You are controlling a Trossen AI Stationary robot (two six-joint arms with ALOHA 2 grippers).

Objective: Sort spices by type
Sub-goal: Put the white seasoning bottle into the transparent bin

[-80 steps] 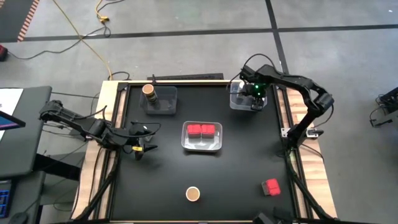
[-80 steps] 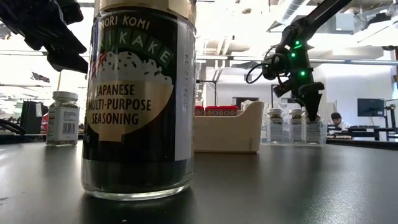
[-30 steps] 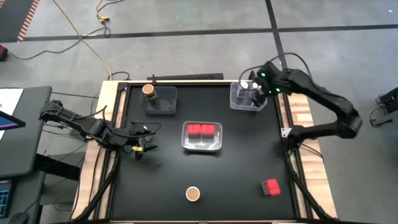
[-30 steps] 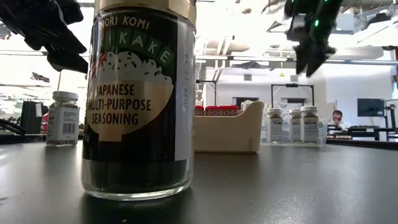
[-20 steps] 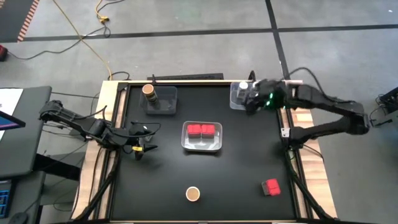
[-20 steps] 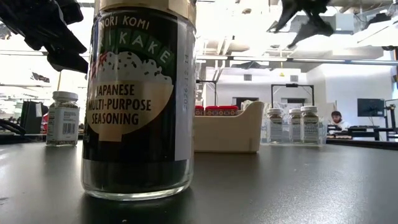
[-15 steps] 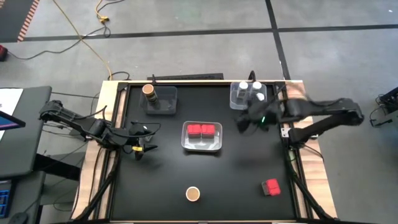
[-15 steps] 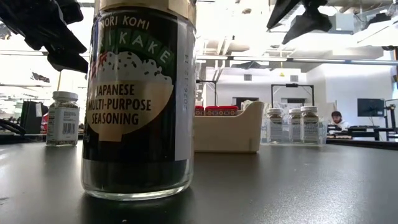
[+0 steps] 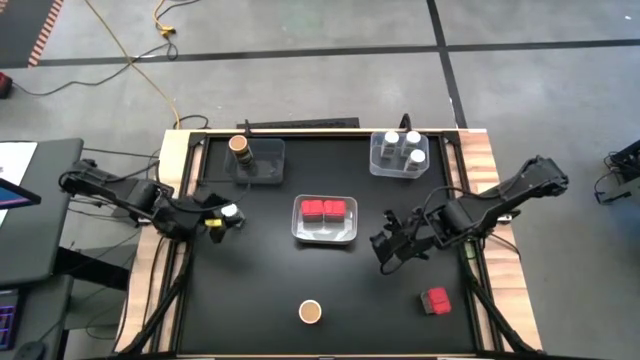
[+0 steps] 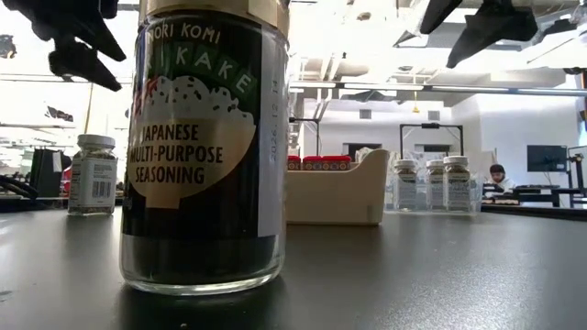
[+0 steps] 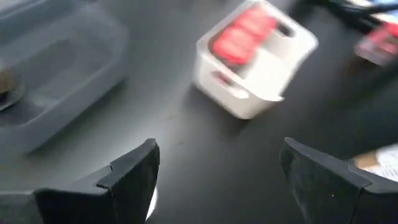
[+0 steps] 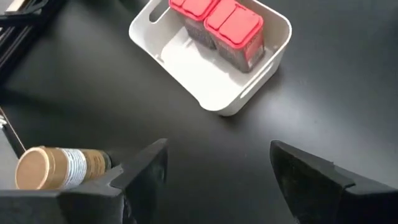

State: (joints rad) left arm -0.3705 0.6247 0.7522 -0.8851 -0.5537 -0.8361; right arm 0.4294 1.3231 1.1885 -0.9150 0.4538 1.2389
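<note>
Right gripper (image 9: 392, 245), fingers spread and empty, hangs above the tabletop between the white tray (image 9: 325, 236) at centre and the right edge; left gripper (image 9: 222, 217), fingers also apart with nothing between them, sits over the left edge, with a white-lidded jar (image 10: 93, 174) on the tabletop near it; risk, as a judgement: the loose red container (image 9: 435, 301) near the front-right corner is low and blocky, so a descent off its centre could push it along the surface rather than seat it between the fingers; the brown-topped jar (image 9: 310, 312) by the front edge is tall and glossy, likely to tip or roll if struck on its side; two red-lidded containers (image 12: 222, 20) already stand touching inside the white tray, leaving room beside them; three white-lidded jars (image 9: 401, 147) fill the clear tray (image 9: 377, 165) at the back-right corner; a second brown-topped jar (image 9: 239, 146) stands in the clear tray (image 9: 268, 174) at the back-left
</note>
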